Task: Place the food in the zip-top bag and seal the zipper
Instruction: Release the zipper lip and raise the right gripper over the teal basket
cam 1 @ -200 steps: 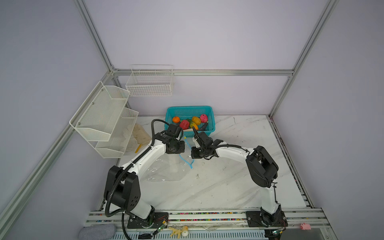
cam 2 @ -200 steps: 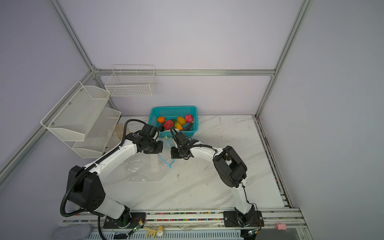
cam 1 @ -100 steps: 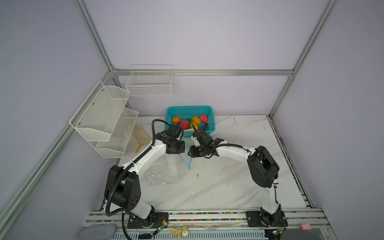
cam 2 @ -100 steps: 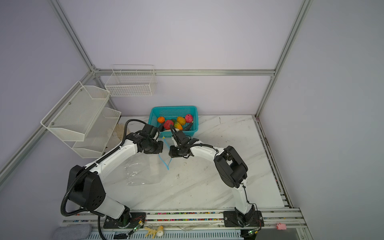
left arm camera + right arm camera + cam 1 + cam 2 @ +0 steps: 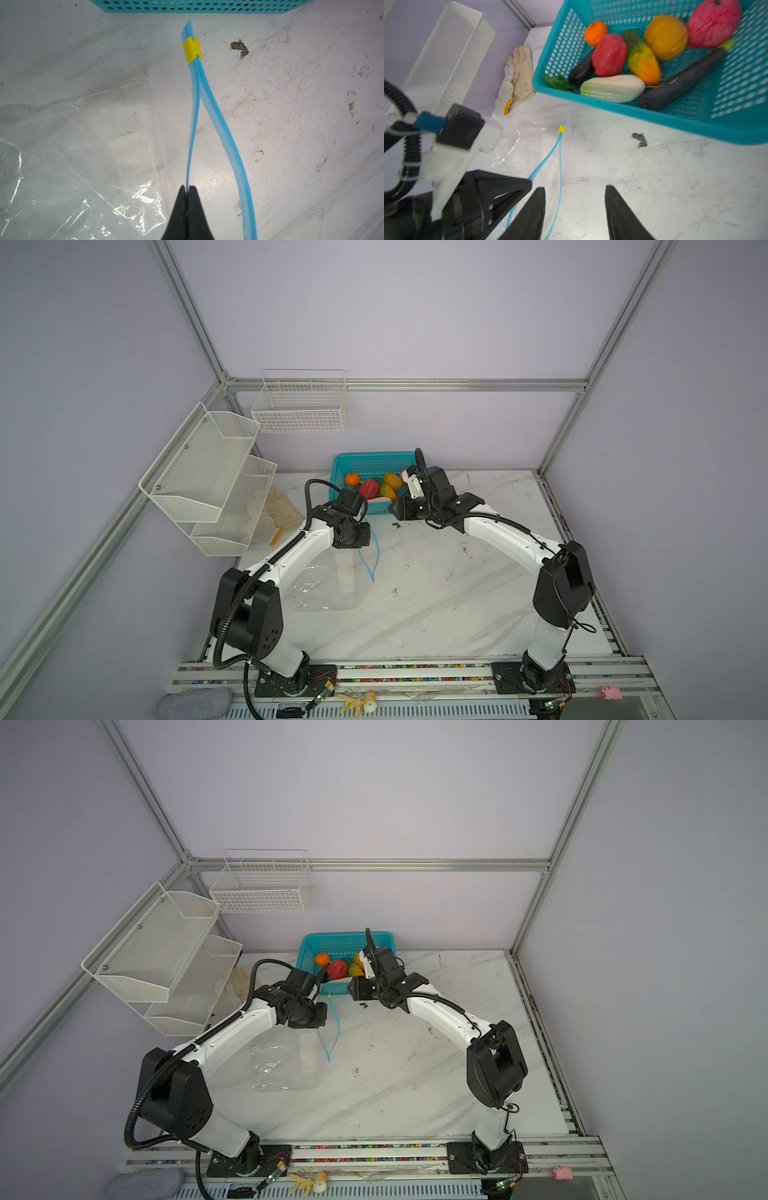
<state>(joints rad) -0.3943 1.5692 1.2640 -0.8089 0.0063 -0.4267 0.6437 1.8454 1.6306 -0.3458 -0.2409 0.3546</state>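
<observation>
The clear zip-top bag (image 5: 320, 593) (image 5: 278, 1065) lies flat on the table under my left arm. Its light-blue zipper (image 5: 218, 116) (image 5: 560, 158) is parted into two lips that meet at a yellow slider (image 5: 192, 50) (image 5: 561, 128) near the basket. My left gripper (image 5: 188, 188) is shut on one lip. My right gripper (image 5: 575, 187) (image 5: 395, 510) is open above the table beside the basket; the free lip shows in the gap between its fingers, ungripped. The food (image 5: 374, 489) (image 5: 338, 968) lies in the teal basket (image 5: 654, 116): orange, red, pink, yellow, white and dark purple pieces.
Pale gloves (image 5: 278, 510) (image 5: 519, 79) lie left of the basket below a white mesh shelf (image 5: 208, 477). A wire basket (image 5: 299, 406) hangs on the back wall. A dark scrap (image 5: 239, 47) sits on the marble near the slider. Small toys (image 5: 357, 701) rest on the front rail.
My right gripper has opened and drawn back from the zipper toward the basket. The left gripper has kept its hold on the zipper lip.
</observation>
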